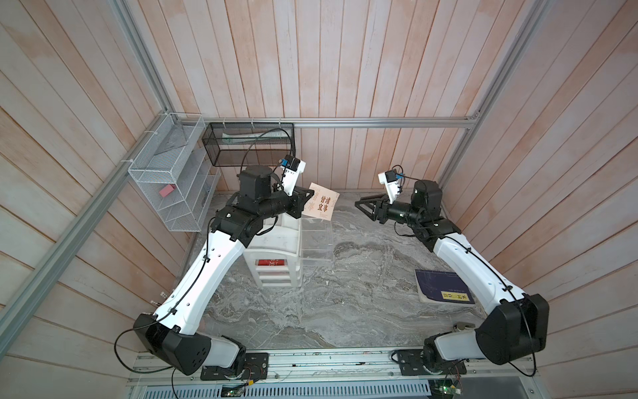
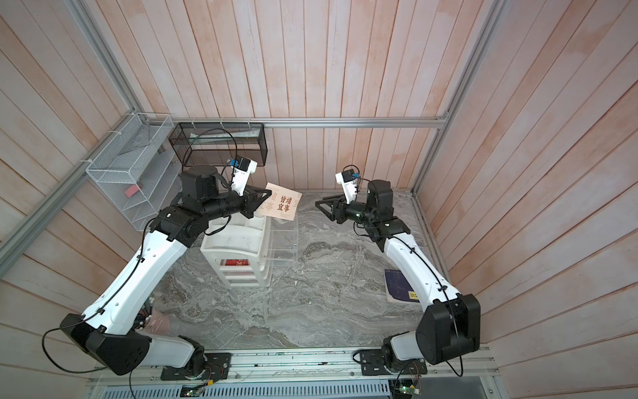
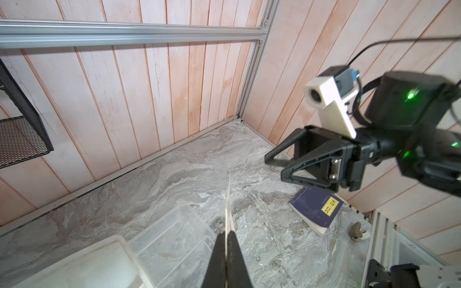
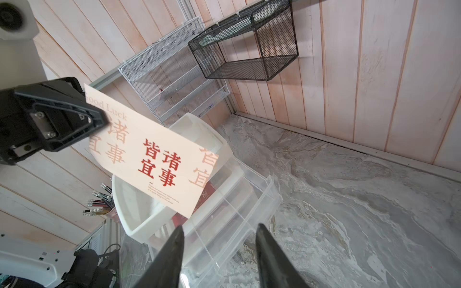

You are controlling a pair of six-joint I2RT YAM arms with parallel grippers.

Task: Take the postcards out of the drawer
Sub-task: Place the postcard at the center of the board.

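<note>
Navy booklet point(image 1: 436, 281) (yellow label) lies apart from drawer point(image 1: 317, 241).

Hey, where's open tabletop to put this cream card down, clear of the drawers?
Widest bare marble tabletop lies between the pulled-out clear drawer and the navy booklet, reaching the front rail. A smaller strip runs along the back wall, beyond the cream card. Crowded: the left side, with the white drawer unit and left arm; booklet sits by the right arm.
</note>
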